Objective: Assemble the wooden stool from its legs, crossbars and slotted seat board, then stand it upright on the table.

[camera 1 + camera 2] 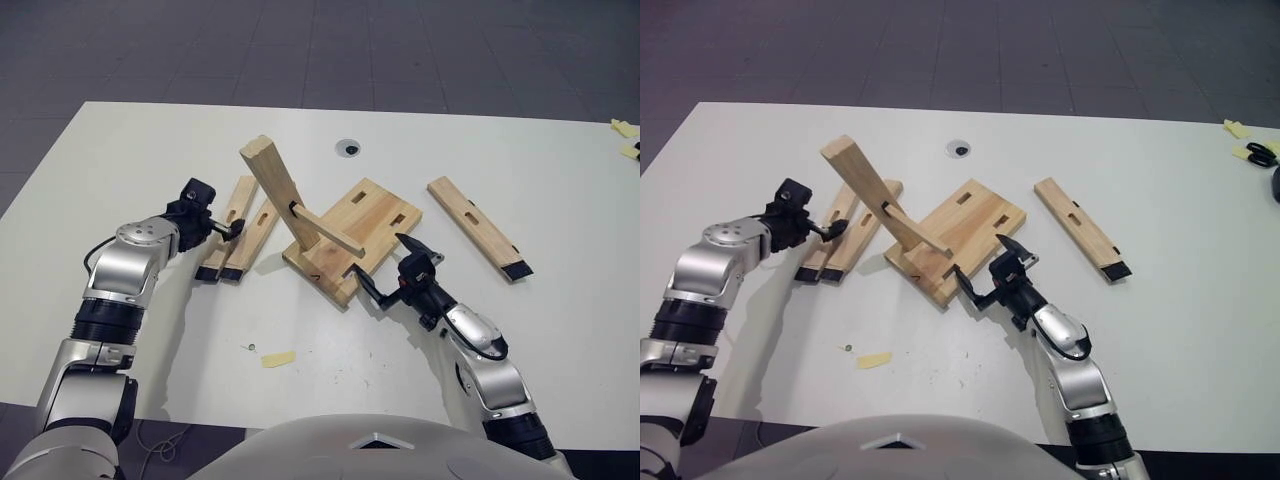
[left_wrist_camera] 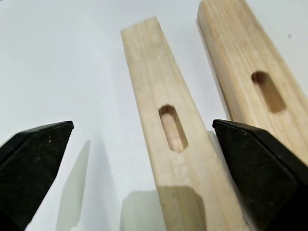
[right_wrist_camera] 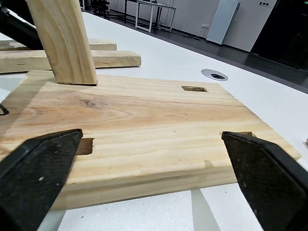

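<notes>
**One leg in, three to go**

Head view: the seat (image 1: 375,210) is seen flat on the table (image 1: 150,160). One leg (image 1: 275,180) is planted in a slot at the seat's left corner, and it is tilted rather than plumb. A crossbar (image 1: 335,232) is socketed into that leg and juts out over the seat. Two loose legs (image 1: 255,235) are laid side by side just left of the seat, and a fourth leg (image 1: 477,226) lies well to its right. The left gripper (image 1: 233,229) is held at the loose pair, the right gripper (image 1: 385,258) at the seat's near edge.

Left wrist view: the jaws are spread wide, one to each side of a loose leg (image 2: 166,125), and nothing is gripped. Its neighbour (image 2: 260,82) is seen just beside it.

Right wrist view: the fingers (image 3: 38,168) are parted here too. The seat's near edge is framed between them but is not clamped.

The job is judged to be at an early stage, with one leg and one crossbar fitted. Three legs are yet to be slotted in and further bracing joined. The stool is not yet stood upright.
</notes>
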Motion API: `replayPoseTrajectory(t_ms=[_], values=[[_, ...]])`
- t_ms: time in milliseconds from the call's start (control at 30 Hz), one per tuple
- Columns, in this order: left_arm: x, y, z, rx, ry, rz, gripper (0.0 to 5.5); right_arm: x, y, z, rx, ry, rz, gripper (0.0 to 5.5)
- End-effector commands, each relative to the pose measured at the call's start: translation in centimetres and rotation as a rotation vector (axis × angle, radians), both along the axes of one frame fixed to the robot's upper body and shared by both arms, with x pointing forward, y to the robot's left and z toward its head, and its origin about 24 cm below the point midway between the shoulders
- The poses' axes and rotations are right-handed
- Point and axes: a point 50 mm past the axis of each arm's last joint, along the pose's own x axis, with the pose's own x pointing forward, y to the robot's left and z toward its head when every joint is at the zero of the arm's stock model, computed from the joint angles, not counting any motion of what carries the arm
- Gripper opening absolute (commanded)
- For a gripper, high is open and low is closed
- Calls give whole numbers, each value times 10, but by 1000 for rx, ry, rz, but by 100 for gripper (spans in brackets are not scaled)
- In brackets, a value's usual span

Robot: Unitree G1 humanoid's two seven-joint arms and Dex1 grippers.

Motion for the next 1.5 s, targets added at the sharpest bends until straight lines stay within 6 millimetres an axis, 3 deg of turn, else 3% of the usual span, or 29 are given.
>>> replayPoseTrajectory(t_ms=[33,267,467,667,800,933,1067,1167,1267,1333,1400,1500], values=[[-1,4,-5,50,38,-10,513,1,-3,-1,-3,0,-29,540],[-19,14,-17,88,218,-128,414,1,0,-1,7,-10,-53,540],[-41,42,-23,218,424,-263,320,3,1,3,25,-40,-121,540],[-40,62,-16,317,489,-337,222,1,1,1,31,-53,-179,540],[-35,63,-7,345,452,-370,219,2,-3,2,17,-59,-181,540],[-22,57,20,326,229,-308,218,17,-19,7,-30,-81,-163,540],[3,43,61,199,-229,17,216,43,-43,26,-54,-150,-209,540],[2,25,87,98,-552,256,216,63,-64,48,-22,-223,-292,540],[1,6,125,16,-821,389,216,90,-92,85,41,-356,-470,540],[3,-10,153,-6,-954,345,216,103,-102,113,114,-425,-525,540],[5,-35,181,-51,-1064,187,216,110,-102,143,232,-480,-509,540],[8,-79,200,-136,-1095,-100,216,111,-85,186,565,-470,-300,540]])
